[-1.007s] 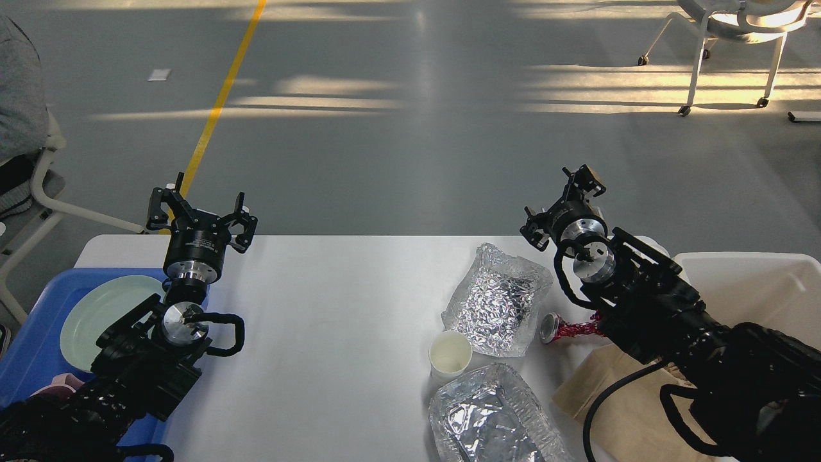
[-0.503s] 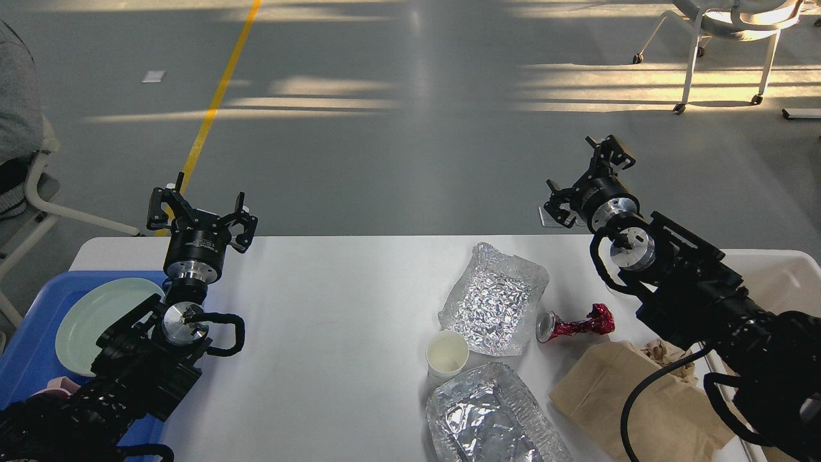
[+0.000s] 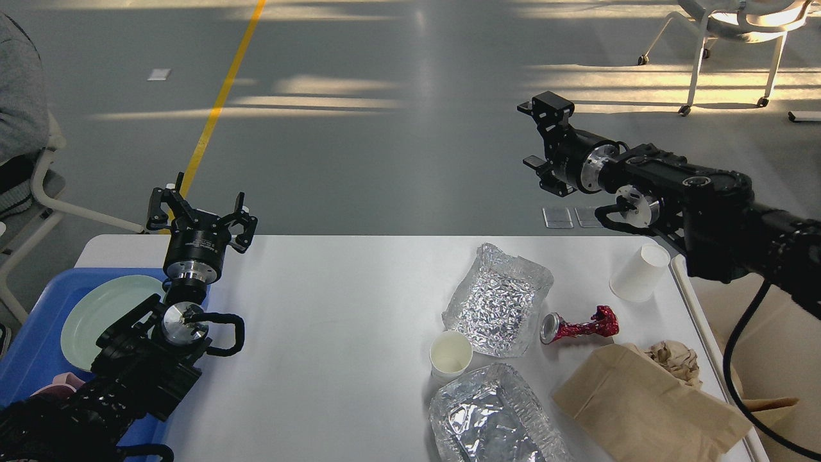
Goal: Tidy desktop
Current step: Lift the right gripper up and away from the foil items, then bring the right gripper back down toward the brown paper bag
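Note:
The white desktop (image 3: 333, 308) holds litter on its right half: a crumpled foil sheet (image 3: 497, 298), a second foil sheet (image 3: 494, 417) at the front edge, an upright paper cup (image 3: 450, 356), a crushed red can (image 3: 577, 326), a white cup (image 3: 639, 273), a brown paper bag (image 3: 648, 404) and a crumpled brown paper wad (image 3: 673, 359). My left gripper (image 3: 202, 208) is open and empty above the table's back left edge. My right gripper (image 3: 537, 138) is open and empty, raised high beyond the table's back edge, pointing left.
A blue tray (image 3: 32, 346) at the left holds a pale green plate (image 3: 102, 311) and a pink item (image 3: 58, 385). An off-white bin (image 3: 702, 337) stands against the table's right edge. Chairs stand on the floor at far left and back right.
My right arm lifted off the table's right side and swung up and back, uncovering the white cup, the paper bag and the paper wad. The left arm has not moved.

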Available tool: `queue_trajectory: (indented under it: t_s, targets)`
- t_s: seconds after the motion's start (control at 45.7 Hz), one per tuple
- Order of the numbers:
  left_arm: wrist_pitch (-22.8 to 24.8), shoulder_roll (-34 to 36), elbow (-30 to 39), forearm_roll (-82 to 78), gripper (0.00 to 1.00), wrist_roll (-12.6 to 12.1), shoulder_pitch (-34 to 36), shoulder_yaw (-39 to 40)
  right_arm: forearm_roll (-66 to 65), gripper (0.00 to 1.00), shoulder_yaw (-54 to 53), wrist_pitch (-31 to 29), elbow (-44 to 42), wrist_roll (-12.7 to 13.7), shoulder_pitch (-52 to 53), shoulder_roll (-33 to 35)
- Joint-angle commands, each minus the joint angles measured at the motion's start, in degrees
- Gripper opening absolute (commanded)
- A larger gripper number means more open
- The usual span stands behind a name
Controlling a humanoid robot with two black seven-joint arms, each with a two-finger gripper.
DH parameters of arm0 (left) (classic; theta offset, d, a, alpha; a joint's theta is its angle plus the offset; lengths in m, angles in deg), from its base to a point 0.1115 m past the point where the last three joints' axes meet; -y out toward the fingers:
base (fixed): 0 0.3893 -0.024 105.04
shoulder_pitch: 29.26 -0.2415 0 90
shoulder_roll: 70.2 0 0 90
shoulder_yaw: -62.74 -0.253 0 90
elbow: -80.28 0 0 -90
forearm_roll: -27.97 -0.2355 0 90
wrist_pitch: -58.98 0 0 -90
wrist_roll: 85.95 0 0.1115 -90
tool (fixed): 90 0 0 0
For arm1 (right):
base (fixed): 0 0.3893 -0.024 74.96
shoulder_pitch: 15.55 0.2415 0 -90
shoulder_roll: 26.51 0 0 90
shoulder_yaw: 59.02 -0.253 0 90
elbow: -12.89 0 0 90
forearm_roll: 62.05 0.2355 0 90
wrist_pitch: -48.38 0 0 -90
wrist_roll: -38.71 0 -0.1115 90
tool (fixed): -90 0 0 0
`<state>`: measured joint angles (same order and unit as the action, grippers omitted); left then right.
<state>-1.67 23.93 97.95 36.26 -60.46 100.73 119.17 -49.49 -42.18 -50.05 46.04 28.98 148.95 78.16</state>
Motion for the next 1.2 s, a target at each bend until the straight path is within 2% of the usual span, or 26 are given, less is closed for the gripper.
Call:
queue_trajectory:
  t_s: [0.0, 0.197, 0.35, 0.525, 0.766, 0.897, 1.182]
  targets:
    - [0.00, 0.00, 0.00, -0.03, 1.00, 0.00, 0.00, 0.00, -0.07, 1.00, 8.90, -0.01, 3.93, 0.23, 8.28, 1.59]
    - [0.00, 0.00, 0.00, -0.03, 1.00, 0.00, 0.00, 0.00, -0.60, 1.00, 24.19, -0.89, 7.62, -0.03, 20.32, 1.51]
    - [0.00, 0.00, 0.00, -0.03, 1.00, 0.00, 0.00, 0.00, -1.48, 1.00, 32.20, -2.73, 10.87, -0.12, 27.97, 1.51]
    - [0.00, 0.00, 0.00, -0.03, 1.00, 0.00, 0.00, 0.00, -4.90, 1.00, 35.36, -13.53, 11.32, -0.12, 37.02, 1.77]
    - [0.00, 0.00, 0.00, -0.03, 1.00, 0.00, 0.00, 0.00, -12.64, 1.00, 35.81, -35.23, 11.67, -0.12, 50.03, 3.18]
    - [-0.09, 0.00, 0.00, 0.06, 1.00, 0.00, 0.00, 0.00, -14.40, 1.00, 35.89, -45.70, 15.44, -0.03, 56.97, 3.18]
    - [0.00, 0.00, 0.00, 0.06, 1.00, 0.00, 0.00, 0.00, -14.58, 1.00, 35.98, -46.57, 18.79, 0.32, 68.14, 2.56]
